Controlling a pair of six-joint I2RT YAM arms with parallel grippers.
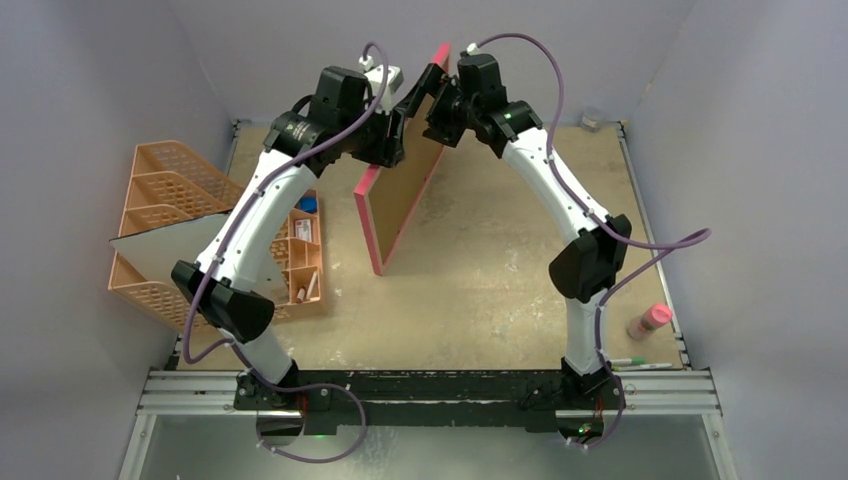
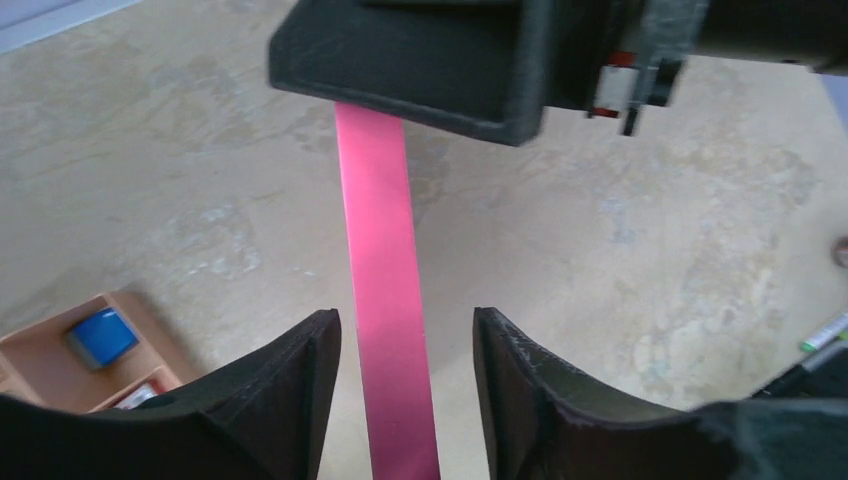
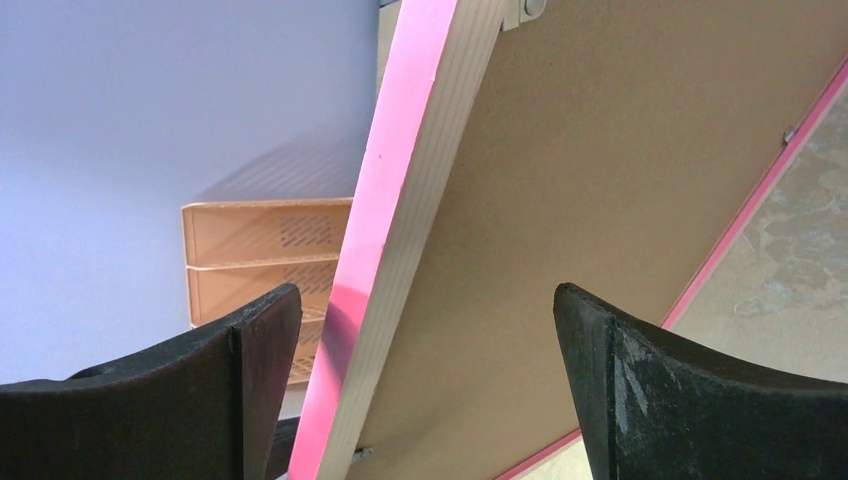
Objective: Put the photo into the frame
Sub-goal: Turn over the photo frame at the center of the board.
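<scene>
pink frame on edge between two open grippers

on the beige counter (image 1: pixel 500 280), the thin pink-red rectangular frame (image 1: pixel 367 225) stands tilted on one edge, with its brown backing board (image 1: pixel 410 190) facing right. the photo (image 1: pixel 165 255), a pale paper sheet, lies on the orange mesh organiser (image 1: pixel 165 165) at left. the left gripper (image 2: pixel 405 330) and right gripper (image 3: pixel 425 300) straddle the frame's top edge, jaws open.

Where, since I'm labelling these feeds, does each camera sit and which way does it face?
Top external: above and behind the bases, looking down on the table; left arm and right arm in full view.
Left wrist: on the left arm, looking down the frame along its pink edge; the left gripper straddles it.
Right wrist: facing the frame's brown back, orange organiser beyond; the right gripper straddles the edge.
Shared: all three show the frame.
</scene>
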